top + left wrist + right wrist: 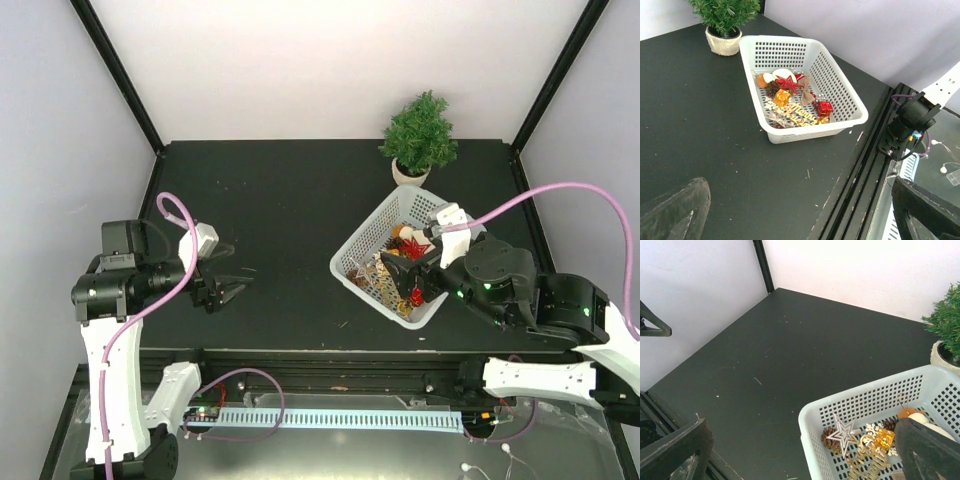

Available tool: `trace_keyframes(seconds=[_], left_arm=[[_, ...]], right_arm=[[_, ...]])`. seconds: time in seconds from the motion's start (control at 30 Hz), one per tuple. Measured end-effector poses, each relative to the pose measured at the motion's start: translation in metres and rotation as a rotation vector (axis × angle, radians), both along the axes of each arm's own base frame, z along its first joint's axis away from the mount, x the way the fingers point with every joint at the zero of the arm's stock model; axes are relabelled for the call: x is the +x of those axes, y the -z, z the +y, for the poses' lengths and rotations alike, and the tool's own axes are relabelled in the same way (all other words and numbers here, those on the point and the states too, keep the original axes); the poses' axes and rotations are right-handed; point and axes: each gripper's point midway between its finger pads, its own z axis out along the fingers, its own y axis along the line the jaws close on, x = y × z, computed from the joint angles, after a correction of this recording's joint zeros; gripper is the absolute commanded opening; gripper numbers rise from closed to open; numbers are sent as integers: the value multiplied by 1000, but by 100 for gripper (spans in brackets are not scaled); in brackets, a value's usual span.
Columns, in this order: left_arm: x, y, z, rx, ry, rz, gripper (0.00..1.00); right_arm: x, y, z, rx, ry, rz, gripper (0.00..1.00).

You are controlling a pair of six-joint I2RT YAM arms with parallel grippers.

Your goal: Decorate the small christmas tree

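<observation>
Finds the left gripper [228,292] spread wide and empty above the matte black table [280,210], well apart from everything else, and the right gripper [408,272] likewise wide, holding nothing, over the near part of one white perforated plastic basket [372,232]. Counts there one red star [788,83], one silver star [842,432], one gold gift box [781,97] and one red gift box [824,107], among other trinkets. Places the small christmas tree [420,132], bushy dark green in a round white pot [410,174], just beside the basket's far corner, near the table's back edge.

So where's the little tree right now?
In the top view the tree stands at the far edge of the table, right of centre, just beyond the far corner of the white basket.
</observation>
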Motion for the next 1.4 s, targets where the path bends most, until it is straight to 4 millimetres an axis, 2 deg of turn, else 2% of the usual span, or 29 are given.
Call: trace_keyframes(seconds=[0.5,0.63,0.73,0.9,0.97,1.03,1.17,1.23,1.4], left_arm=[[-2,-1,0,3,-7,-26,99],[-2,-1,0,3,-7,-29,99],[0,0,0,4,-14,-26,99],[7,8,4,18,-43,-13,99],[10,12,6,24,-56,-7,99],[11,14,7,30,-68,-6,99],[11,13,8,36,-87,-27,99],[11,12,9,39,-97,-40,99],[14,12,10,37,-109,-42,99]], right_arm=[[6,17,6,-69,35,33,100],[17,34,13,-141,81,56,100],[37,58,16,-165,132,106,100],[85,93,-4,-99,249,227,100],[101,103,0,-88,259,264,100],[117,118,16,-94,244,305,100],[143,164,43,-126,222,402,100],[153,180,43,-110,234,442,100],[179,197,45,-64,264,497,100]])
